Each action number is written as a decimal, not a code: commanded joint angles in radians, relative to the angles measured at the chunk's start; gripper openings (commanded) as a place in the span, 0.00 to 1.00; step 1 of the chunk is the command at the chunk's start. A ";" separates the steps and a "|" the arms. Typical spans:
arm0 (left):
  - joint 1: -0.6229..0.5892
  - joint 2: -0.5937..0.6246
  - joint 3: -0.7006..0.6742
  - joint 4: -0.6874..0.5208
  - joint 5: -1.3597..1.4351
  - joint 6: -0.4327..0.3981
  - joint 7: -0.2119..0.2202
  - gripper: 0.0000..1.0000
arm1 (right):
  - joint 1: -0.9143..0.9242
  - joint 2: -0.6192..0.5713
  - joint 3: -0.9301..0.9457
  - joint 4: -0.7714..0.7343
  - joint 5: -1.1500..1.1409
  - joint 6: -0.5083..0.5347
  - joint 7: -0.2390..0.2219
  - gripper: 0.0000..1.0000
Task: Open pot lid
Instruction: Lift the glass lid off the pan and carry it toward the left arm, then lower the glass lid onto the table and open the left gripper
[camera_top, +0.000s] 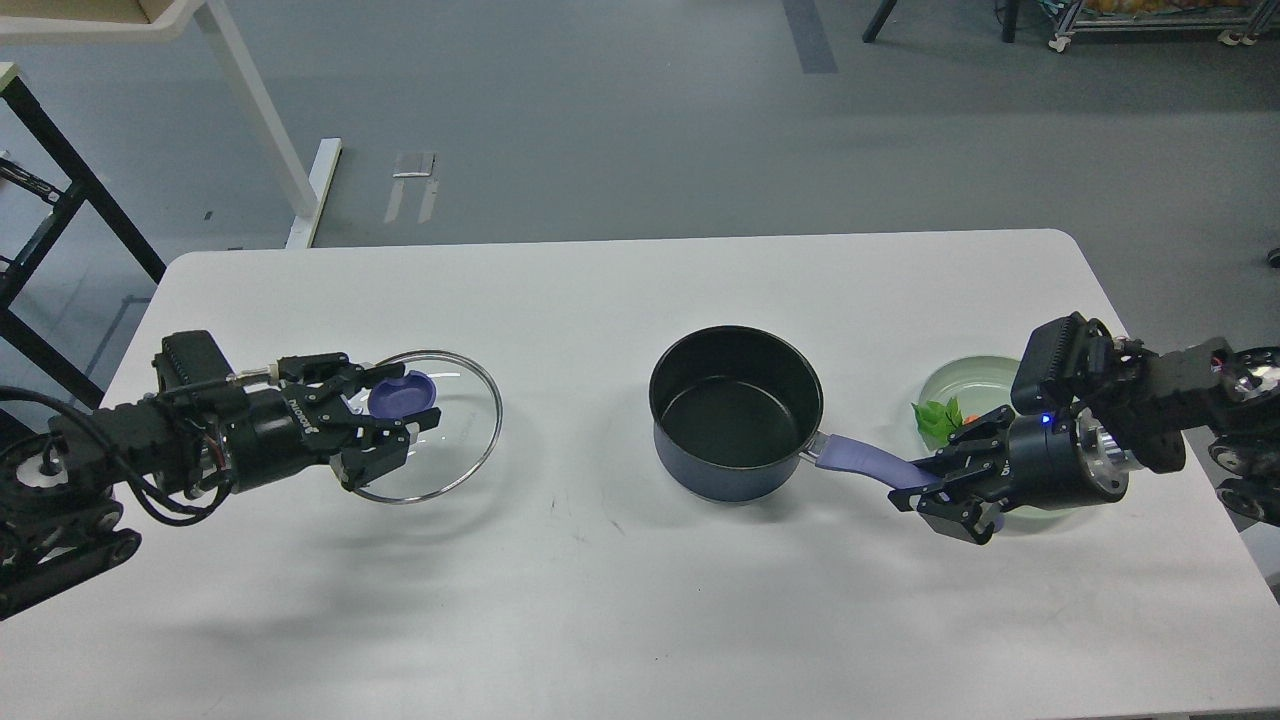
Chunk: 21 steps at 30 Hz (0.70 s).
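Note:
The pot (737, 412), a dark blue saucepan with a black inside, stands uncovered at the table's middle right. Its blue-purple handle (862, 462) points right. My right gripper (935, 487) is shut on the handle's end. The pot lid (432, 424), clear glass with a metal rim, is at the table's left, slightly tilted, low over the table. My left gripper (385, 425) is shut on its blue-purple knob (403, 396).
A pale green plate (965, 382) with green leaves and something orange (943, 415) sits just behind my right gripper. The white table (620, 590) ends near the right arm at the right edge. Black frames and a white table leg stand on the floor at far left.

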 joint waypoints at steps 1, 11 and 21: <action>0.032 -0.005 0.003 0.056 0.003 0.016 0.000 0.36 | 0.000 0.000 0.000 0.000 0.000 -0.001 0.000 0.33; 0.082 -0.020 0.007 0.115 0.009 0.015 0.000 0.44 | -0.001 -0.002 0.000 0.000 0.000 -0.001 0.000 0.33; 0.090 -0.036 0.007 0.139 0.010 0.013 0.000 0.76 | -0.001 -0.005 0.000 0.000 0.000 -0.001 0.000 0.34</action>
